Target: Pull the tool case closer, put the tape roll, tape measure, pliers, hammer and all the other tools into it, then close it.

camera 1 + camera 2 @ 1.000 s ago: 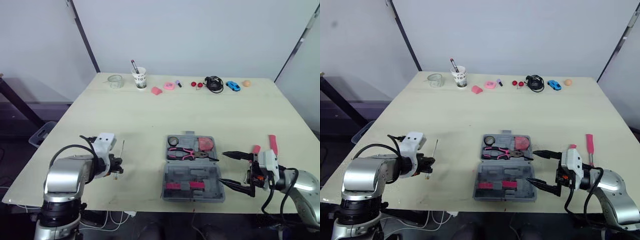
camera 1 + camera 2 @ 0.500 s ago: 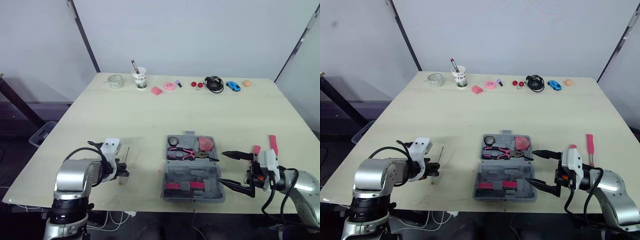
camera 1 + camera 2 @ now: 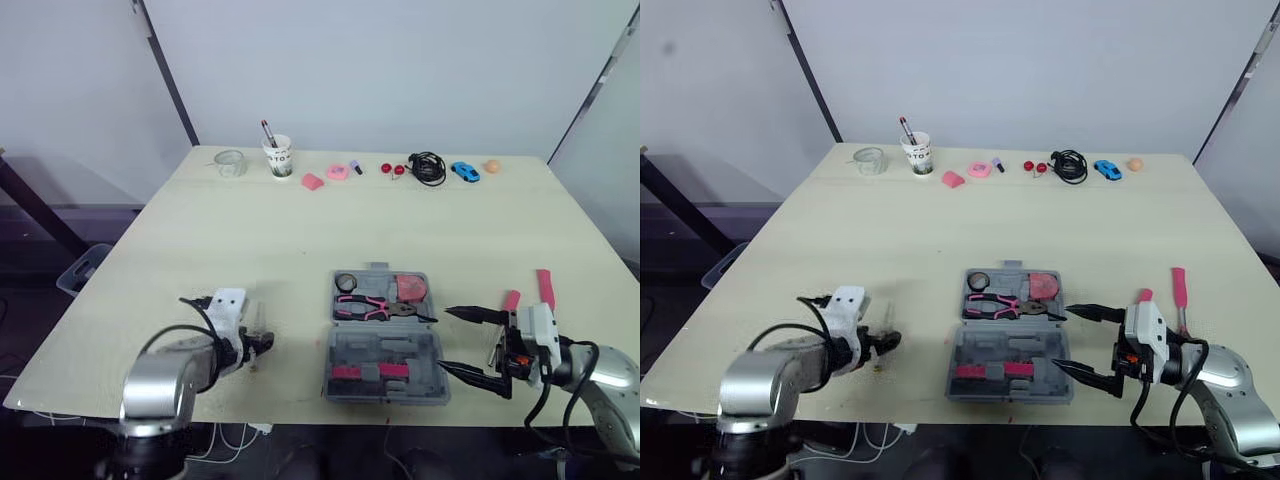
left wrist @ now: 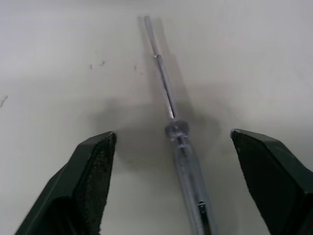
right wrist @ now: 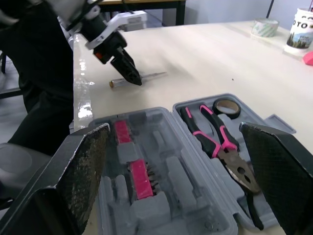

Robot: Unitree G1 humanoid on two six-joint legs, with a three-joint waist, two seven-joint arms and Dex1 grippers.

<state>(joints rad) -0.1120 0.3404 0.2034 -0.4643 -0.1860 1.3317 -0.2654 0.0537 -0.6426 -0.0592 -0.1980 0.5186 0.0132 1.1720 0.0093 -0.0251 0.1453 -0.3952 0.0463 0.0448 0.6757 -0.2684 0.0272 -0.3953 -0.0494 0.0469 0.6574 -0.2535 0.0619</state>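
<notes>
Since a second ago, left gripper (image 3: 258, 344) had swung inward across table (image 3: 300, 230), fingers spread wide, straddling screwdriver (image 4: 176, 131) left of the open tool case (image 3: 400, 347). Right gripper (image 3: 444, 338) hung open at the case's right side. Screwdriver lay flat, long axis along the fingers, tip pointing away, handle nearest. Likely risk: slim round handle rolling or squirting out as the fingers close.

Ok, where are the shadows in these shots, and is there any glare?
Left wrist view: a soft shadow darkens the table on both sides of the screwdriver, where shaft meets handle. Left eye view: the tabletop is evenly lit, no glare.
</notes>
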